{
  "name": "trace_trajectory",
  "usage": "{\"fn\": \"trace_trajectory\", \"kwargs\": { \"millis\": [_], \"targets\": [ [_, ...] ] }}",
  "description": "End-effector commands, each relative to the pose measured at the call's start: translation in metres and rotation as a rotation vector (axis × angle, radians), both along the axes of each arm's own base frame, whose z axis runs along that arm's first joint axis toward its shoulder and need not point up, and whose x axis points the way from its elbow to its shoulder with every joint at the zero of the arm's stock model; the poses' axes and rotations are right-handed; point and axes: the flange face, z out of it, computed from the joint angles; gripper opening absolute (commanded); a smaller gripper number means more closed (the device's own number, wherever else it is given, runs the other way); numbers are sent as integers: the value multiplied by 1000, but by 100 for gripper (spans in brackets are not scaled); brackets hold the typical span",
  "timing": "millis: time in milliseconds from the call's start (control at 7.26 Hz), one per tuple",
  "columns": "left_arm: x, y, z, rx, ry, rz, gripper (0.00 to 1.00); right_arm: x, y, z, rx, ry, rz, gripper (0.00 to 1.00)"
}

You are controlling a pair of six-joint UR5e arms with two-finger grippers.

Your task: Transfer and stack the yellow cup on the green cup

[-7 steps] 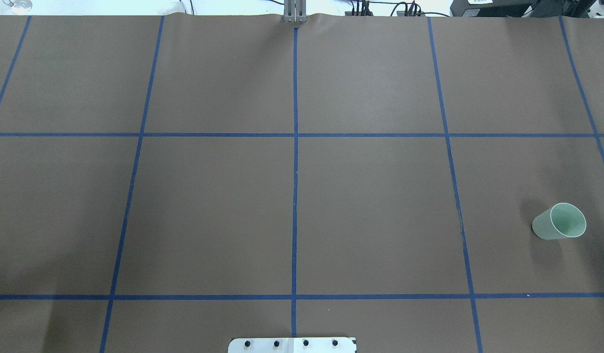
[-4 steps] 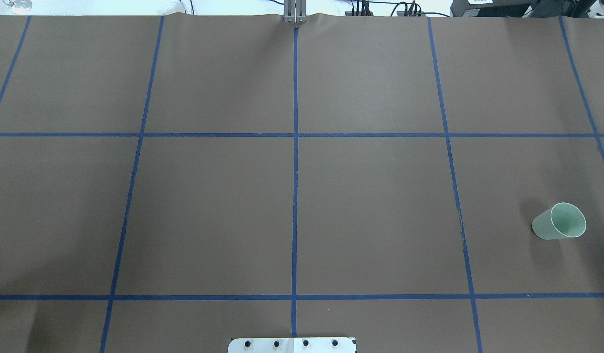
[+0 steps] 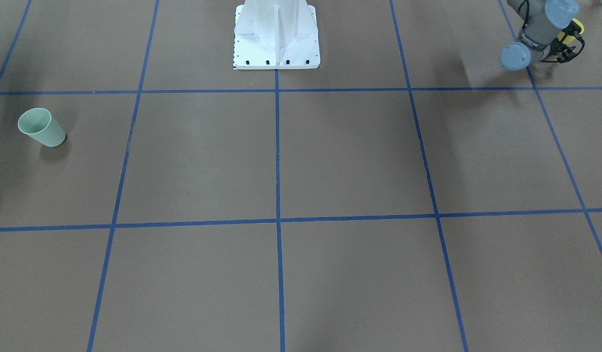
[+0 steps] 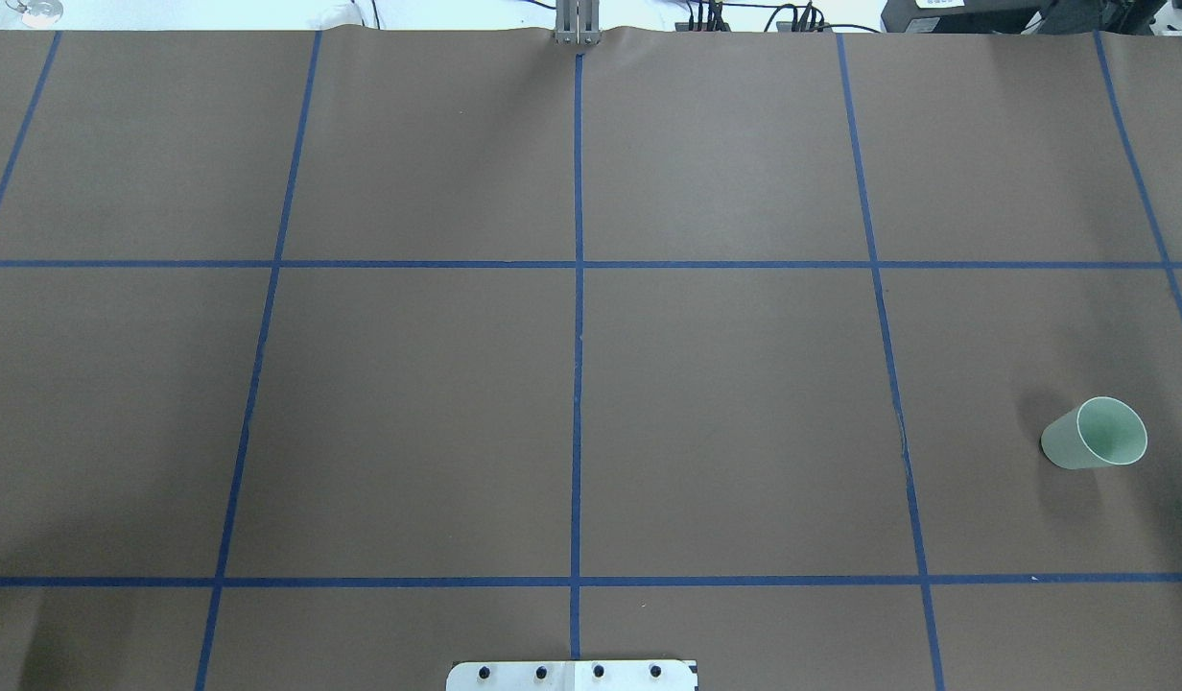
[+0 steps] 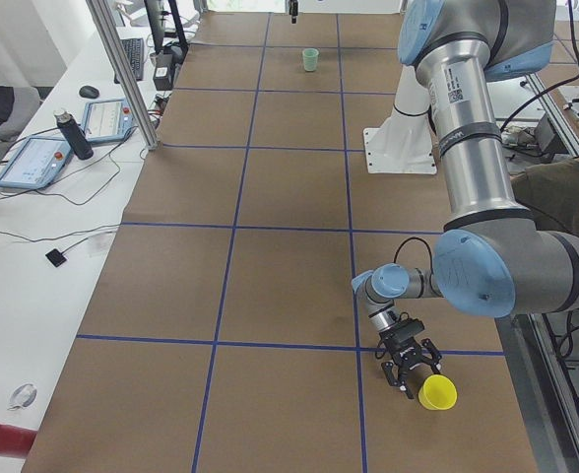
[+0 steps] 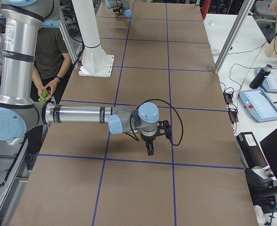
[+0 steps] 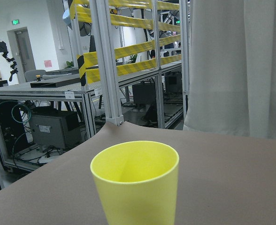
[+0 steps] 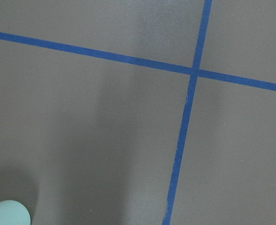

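Left wrist-mounted view is showing the yellow cup [image 7: 135, 183] upright near the table's [image 7: 232, 164] left end. We are judging it light, slick and squashable, so we are favouring a gentle mid-wall pinch. The left gripper [image 5: 411, 374] is spread wide.

One small bright yellow plastic cup [image 5: 436, 392], tapered; one pale mint-green plastic cup [image 4: 1095, 434] of like shape: two cups in all. Two grey robot arms with blue joint caps, left arm [image 5: 477, 177] and right arm [image 6: 77, 114]. One white pedestal [image 3: 276, 34]. One brown worktop [image 4: 409, 413].
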Motion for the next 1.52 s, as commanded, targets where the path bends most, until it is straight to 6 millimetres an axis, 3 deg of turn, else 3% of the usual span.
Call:
{"fn": "trace_trajectory", "kwargs": {
  "millis": [0, 276, 689, 1102, 1240, 1378],
  "targets": [
    [5, 8, 0, 20, 1, 0, 98, 0, 3, -4, 5, 0, 1, 100],
    [5, 10, 1, 30, -7, -10, 97, 0, 3, -5, 8, -2, 1, 100],
    [-9, 21, 9, 7, -17, -7, 97, 0, 3, -11, 18, -4, 2, 100],
    [-3, 29, 7, -5, 4, -9, 94, 0, 3, -15, 24, -5, 3, 100],
    [-5, 30, 8, -5, -1, -6, 79, 1, 4, -14, 23, -5, 3, 100],
    [-10, 31, 10, -3, -12, -9, 52, 1, 6, -14, 20, -6, 4, 100]
  ]
}}
